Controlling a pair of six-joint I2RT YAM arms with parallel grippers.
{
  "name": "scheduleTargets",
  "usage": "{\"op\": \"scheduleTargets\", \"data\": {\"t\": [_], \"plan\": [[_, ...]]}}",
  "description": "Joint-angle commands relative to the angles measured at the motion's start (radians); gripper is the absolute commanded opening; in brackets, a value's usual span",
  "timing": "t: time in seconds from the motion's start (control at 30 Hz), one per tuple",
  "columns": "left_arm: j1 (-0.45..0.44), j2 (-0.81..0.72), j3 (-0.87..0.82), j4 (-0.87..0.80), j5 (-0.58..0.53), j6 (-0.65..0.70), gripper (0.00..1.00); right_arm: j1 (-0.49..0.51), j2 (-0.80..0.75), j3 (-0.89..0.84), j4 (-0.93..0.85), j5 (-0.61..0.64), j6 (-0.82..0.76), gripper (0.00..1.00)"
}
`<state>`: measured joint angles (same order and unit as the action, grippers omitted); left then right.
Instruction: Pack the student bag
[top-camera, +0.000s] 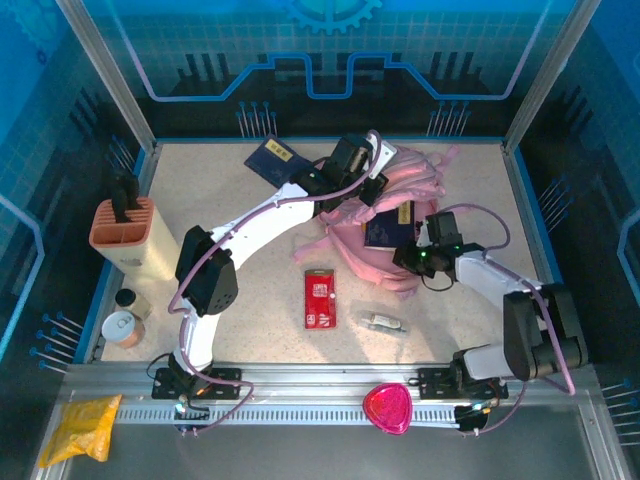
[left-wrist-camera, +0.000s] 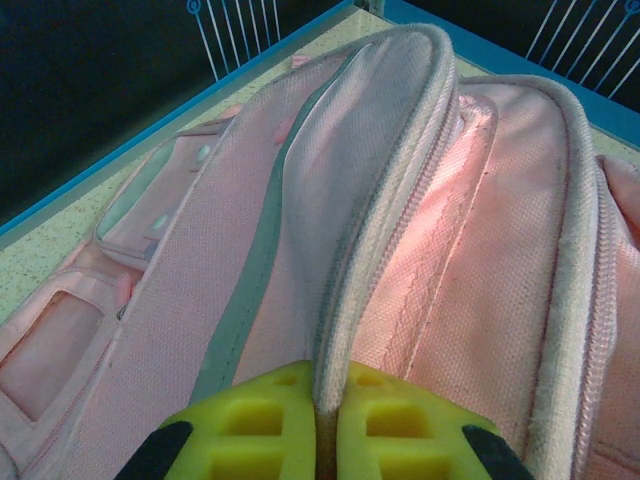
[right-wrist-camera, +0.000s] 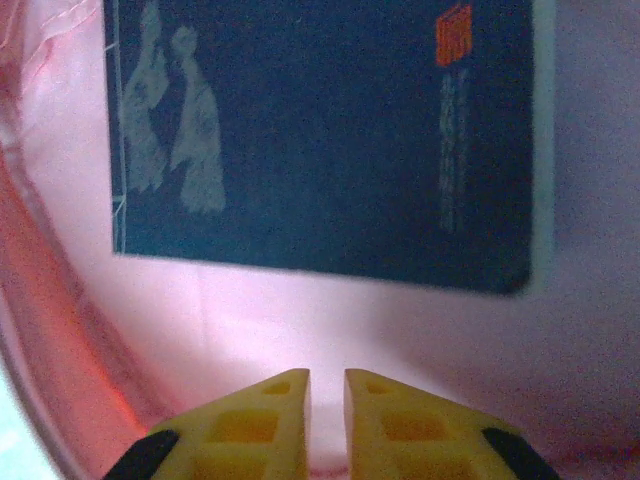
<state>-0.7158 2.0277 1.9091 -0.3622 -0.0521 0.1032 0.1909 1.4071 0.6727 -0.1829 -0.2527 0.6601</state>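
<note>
The student bag (top-camera: 420, 185) lies open on the table (top-camera: 250, 330), at about one o'clock from the table's middle in the top view. It is soft pink woven fabric with thick corded piping along the zip edges, and the walls sag in long folds. The lining inside is smooth and pale pink.

The left gripper (left-wrist-camera: 325, 425) is clamped on one piped edge of the bag, with the cord pinched between its yellow fingers. The right gripper (right-wrist-camera: 327, 400) is inside the mouth of the bag. Its fingers are almost together, with only a thin gap, and they hold nothing.

Just ahead of it, at twelve o'clock in the right wrist view, a dark blue book (right-wrist-camera: 320, 140) lies flat on the lining. It is thin and stiff, with pale figures and a small red mark on the cover.

I judge that the step in hand is to seat this book and take the right arm out. To do it well, the left gripper should hold the rim high and tight so the limp fabric does not fall over the opening. The right arm should draw back straight, without dragging the lining or the book.

At ten o'clock from the bag lies a second dark blue book (top-camera: 275, 160). At seven o'clock is a flat red packet (top-camera: 320, 298).
</note>
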Motion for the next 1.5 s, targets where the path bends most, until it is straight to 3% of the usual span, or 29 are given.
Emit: {"op": "scheduleTargets", "data": {"t": [0.0, 0.13, 0.23, 0.33, 0.57, 0.77, 1.03, 1.2, 1.3, 1.4, 1.47], "plan": [[0.002, -0.081, 0.028, 0.094, 0.048, -0.015, 0.00, 0.010, 0.046, 0.025, 0.150, 0.063, 0.020, 0.11], [0.002, -0.084, 0.018, 0.090, 0.048, -0.011, 0.00, -0.017, 0.112, 0.082, 0.227, 0.112, 0.025, 0.08], [0.003, -0.086, 0.015, 0.086, 0.052, -0.012, 0.00, -0.030, 0.147, 0.107, 0.273, 0.137, 0.015, 0.16], [0.002, -0.086, 0.014, 0.088, 0.045, -0.011, 0.00, -0.041, 0.173, 0.115, 0.285, 0.116, 0.010, 0.17], [0.003, -0.083, 0.008, 0.095, 0.039, -0.016, 0.00, -0.054, 0.105, 0.075, 0.221, 0.149, -0.014, 0.23], [0.006, -0.065, 0.007, 0.080, 0.014, -0.026, 0.00, -0.021, -0.091, 0.019, 0.037, 0.102, -0.020, 0.33], [0.006, -0.049, -0.042, 0.064, 0.033, -0.105, 0.01, -0.008, -0.517, -0.009, -0.319, 0.177, -0.037, 0.48], [0.006, -0.049, -0.087, 0.063, 0.073, -0.150, 0.12, 0.002, -0.664, 0.049, -0.434, 0.170, -0.063, 0.55], [0.007, -0.060, -0.124, 0.068, 0.119, -0.197, 0.21, 0.002, -0.633, 0.110, -0.452, 0.118, -0.102, 0.60], [0.022, -0.098, -0.215, 0.159, 0.267, -0.272, 0.37, 0.003, -0.566, 0.148, -0.440, 0.043, -0.127, 0.68], [0.032, -0.129, -0.284, 0.220, 0.299, -0.324, 0.41, 0.005, -0.532, 0.145, -0.403, 0.014, -0.134, 0.72]]}}
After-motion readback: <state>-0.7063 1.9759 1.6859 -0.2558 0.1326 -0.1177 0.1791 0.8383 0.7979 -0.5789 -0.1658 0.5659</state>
